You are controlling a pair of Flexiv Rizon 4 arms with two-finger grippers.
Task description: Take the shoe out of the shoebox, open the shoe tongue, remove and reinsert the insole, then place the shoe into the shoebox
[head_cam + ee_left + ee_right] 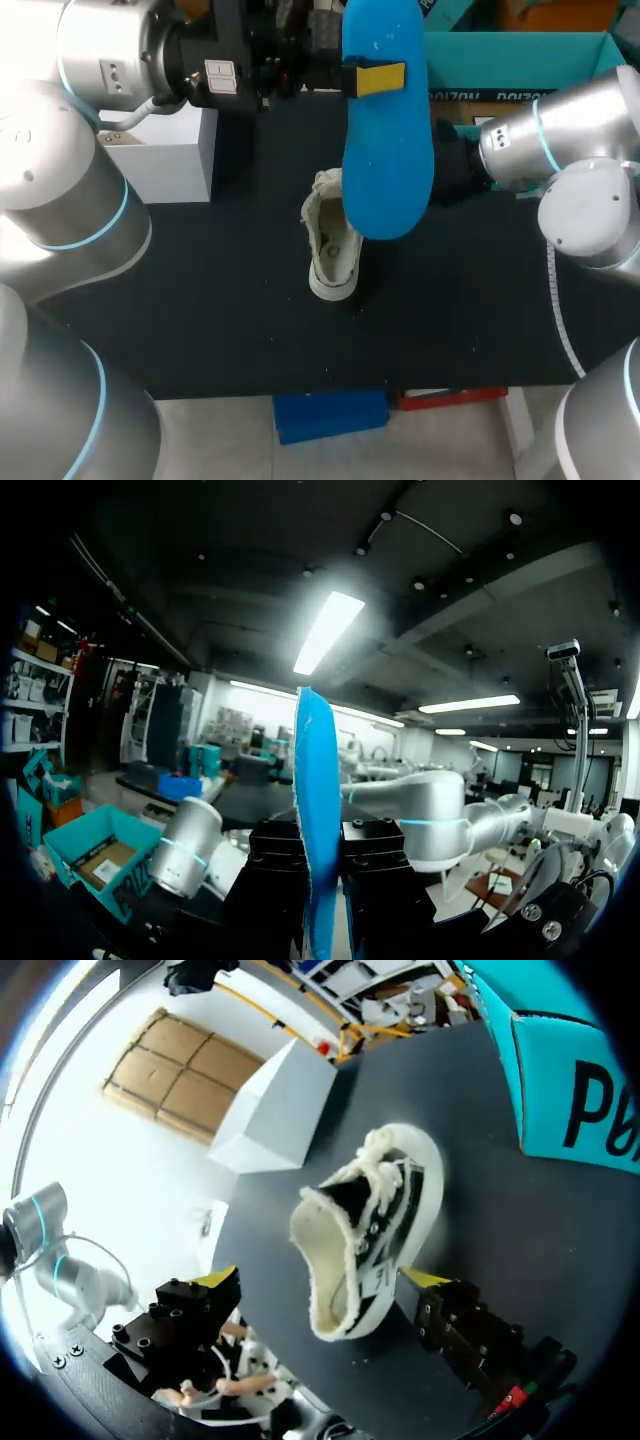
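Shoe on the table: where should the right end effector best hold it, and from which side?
Probably the heel end of the shoe, one finger on each side wall. Come from behind the heel, where the open right end effector is: that end faces it, and the opening is left free for the insole.

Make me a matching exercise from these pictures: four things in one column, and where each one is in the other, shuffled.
Things:
1. insole
2. shoe
3. shoebox
4. white box

Places:
a. far right, behind the right arm
b. middle of the table
c. held up in the left claw
d. far left corner

Pairs: 1-c, 2-b, 3-a, 4-d
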